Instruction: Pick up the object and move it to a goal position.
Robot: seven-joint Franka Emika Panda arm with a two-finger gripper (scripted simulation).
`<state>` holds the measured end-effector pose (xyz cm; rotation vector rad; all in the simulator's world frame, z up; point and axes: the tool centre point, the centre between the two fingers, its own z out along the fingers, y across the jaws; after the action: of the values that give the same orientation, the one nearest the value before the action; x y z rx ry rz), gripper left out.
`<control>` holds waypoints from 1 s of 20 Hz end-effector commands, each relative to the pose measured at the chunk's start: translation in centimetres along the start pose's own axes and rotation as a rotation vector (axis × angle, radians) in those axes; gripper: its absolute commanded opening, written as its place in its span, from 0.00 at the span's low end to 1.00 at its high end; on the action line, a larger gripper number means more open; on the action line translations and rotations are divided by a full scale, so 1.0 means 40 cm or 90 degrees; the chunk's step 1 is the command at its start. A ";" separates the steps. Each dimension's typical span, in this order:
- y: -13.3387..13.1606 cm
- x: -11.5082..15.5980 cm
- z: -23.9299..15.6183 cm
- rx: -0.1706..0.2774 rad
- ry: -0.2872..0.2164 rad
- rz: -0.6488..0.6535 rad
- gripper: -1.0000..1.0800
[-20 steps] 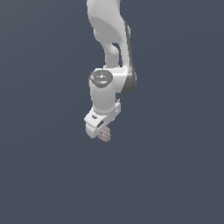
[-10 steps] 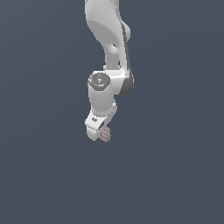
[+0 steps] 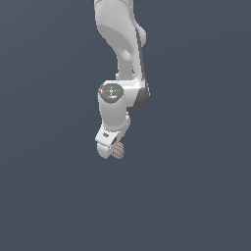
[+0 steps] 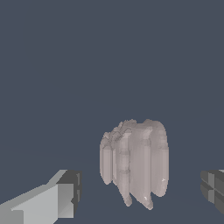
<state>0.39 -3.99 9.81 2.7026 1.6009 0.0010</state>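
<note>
The end effector (image 4: pixel 140 192) is held apart, with its two fingers (image 4: pixel 65 194) seen on either side of the object (image 4: pixel 135 164) and a clear gap left on both sides. In the exterior view, the ridged pinkish-grey object (image 3: pixel 117 151) is seen just beside the tip of the white arm (image 3: pixel 117 105).

Around the end effector (image 3: pixel 112 148) we see only a flat, uniform dark blue-grey ground (image 3: pixel 49 196), the same tone on every side of it in the exterior view. We find the same plain slate surface (image 4: pixel 87 52) filling the wrist view beyond the end effector, with no edges, marks or shadows that we can make out.
</note>
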 end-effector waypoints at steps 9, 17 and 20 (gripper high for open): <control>-0.004 -0.001 0.108 0.001 0.000 -0.003 0.96; -0.001 0.000 0.119 0.001 0.000 -0.003 0.00; -0.001 0.000 0.119 0.001 0.000 -0.003 0.00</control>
<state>0.39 -4.01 5.16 2.6990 1.6064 0.0013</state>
